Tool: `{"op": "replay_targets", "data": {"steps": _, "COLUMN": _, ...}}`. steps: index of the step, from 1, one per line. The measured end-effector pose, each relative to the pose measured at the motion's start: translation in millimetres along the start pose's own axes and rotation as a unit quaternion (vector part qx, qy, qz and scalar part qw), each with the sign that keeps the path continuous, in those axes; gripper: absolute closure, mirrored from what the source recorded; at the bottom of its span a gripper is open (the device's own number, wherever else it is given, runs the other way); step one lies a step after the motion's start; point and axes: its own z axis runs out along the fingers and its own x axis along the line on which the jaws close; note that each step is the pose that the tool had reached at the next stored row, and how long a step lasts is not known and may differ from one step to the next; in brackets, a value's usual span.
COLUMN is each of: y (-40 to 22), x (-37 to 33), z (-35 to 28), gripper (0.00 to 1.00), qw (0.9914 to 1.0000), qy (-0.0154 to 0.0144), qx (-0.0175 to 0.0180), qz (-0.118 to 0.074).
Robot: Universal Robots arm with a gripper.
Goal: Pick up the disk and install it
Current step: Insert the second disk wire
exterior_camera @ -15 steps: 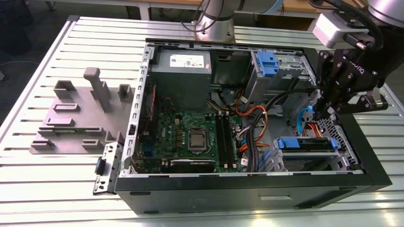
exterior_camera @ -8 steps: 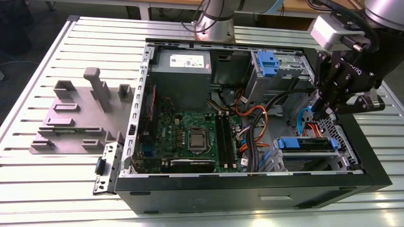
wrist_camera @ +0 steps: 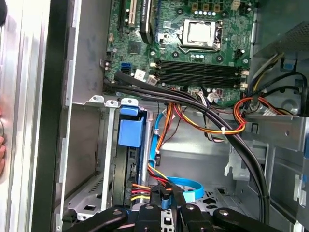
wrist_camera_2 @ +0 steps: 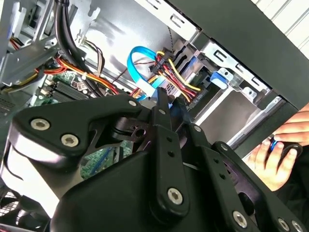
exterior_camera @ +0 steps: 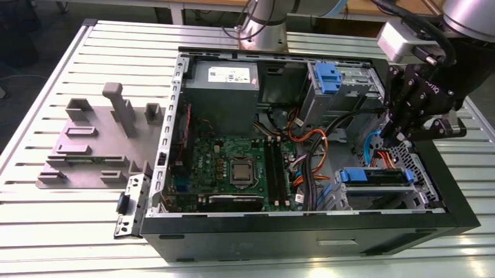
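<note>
In the exterior view the open computer case (exterior_camera: 309, 231) holds the motherboard (exterior_camera: 232, 168) and one disk (exterior_camera: 377, 177) seated in its lower drive bay, with the gripper (exterior_camera: 402, 136) poised just above it. In the second wrist view the gripper's fingers (wrist_camera_2: 163, 108) are together near the cables, clamping nothing; a person's hand (wrist_camera_2: 275, 159) rests outside the case. In the first wrist view the disk (wrist_camera: 130, 133) sits edge-on in the bay (wrist_camera: 108, 145).

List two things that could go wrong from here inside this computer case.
1. The gripper sits right at the red and yellow wires and the blue cable; moving could snag them.
2. A person's hand is close beside the case; a swing outward might hit it.
</note>
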Motion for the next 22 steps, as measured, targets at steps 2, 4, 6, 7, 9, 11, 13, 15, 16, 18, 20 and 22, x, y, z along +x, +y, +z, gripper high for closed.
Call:
{"op": "replay_targets", "data": {"steps": 2, "y": -0.1, "x": -0.7, "z": 0.0, "gripper": 0.76, "qw": 1.0, "qy": 0.0008, "qx": -0.0001, "qz": 0.001}}
{"op": "replay_targets", "data": {"steps": 4, "y": -0.2, "x": -0.8, "z": 0.0, "gripper": 0.76, "qw": 1.0, "qy": 0.0019, "qx": -0.0002, "qz": 0.001}}
{"op": "replay_targets", "data": {"steps": 6, "y": -0.3, "x": -0.9, "z": 0.0, "gripper": 0.76, "qw": 0.99997, "qy": 0.007, "qx": -0.0006, "qz": 0.001}}
{"op": "replay_targets", "data": {"steps": 7, "y": -0.3, "x": -0.9, "z": 0.1, "gripper": 0.76, "qw": 0.99994, "qy": 0.0109, "qx": -0.0008, "qz": 0.001}}
{"op": "replay_targets", "data": {"steps": 9, "y": -0.3, "x": -0.9, "z": 0.4, "gripper": 0.76, "qw": 0.99976, "qy": 0.022, "qx": -0.0017, "qz": 0.001}}
{"op": "replay_targets", "data": {"steps": 11, "y": -0.5, "x": -0.9, "z": 0.8, "gripper": 0.76, "qw": 0.99967, "qy": 0.0256, "qx": -0.002, "qz": 0.001}}
{"op": "replay_targets", "data": {"steps": 13, "y": -0.9, "x": -0.9, "z": 1.1, "gripper": 0.76, "qw": 0.99966, "qy": 0.0259, "qx": -0.0021, "qz": 0.001}}
{"op": "replay_targets", "data": {"steps": 15, "y": -1.0, "x": -0.9, "z": 1.6, "gripper": 0.78, "qw": 0.99966, "qy": 0.0258, "qx": -0.0021, "qz": 0.001}}
{"op": "replay_targets", "data": {"steps": 16, "y": -1.0, "x": -0.9, "z": 1.7, "gripper": 0.84, "qw": 0.99966, "qy": 0.0259, "qx": -0.0021, "qz": 0.001}}
{"op": "replay_targets", "data": {"steps": 18, "y": -1.1, "x": -0.9, "z": 1.8, "gripper": 0.84, "qw": 0.99966, "qy": 0.0258, "qx": -0.0021, "qz": 0.001}}
{"op": "replay_targets", "data": {"steps": 20, "y": -1.1, "x": -1.0, "z": 1.9, "gripper": 0.84, "qw": 0.99967, "qy": 0.0258, "qx": -0.0021, "qz": 0.001}}
{"op": "replay_targets", "data": {"steps": 22, "y": -1.0, "x": -1.0, "z": 2.0, "gripper": 0.84, "qw": 0.99967, "qy": 0.0258, "qx": -0.0021, "qz": 0.001}}
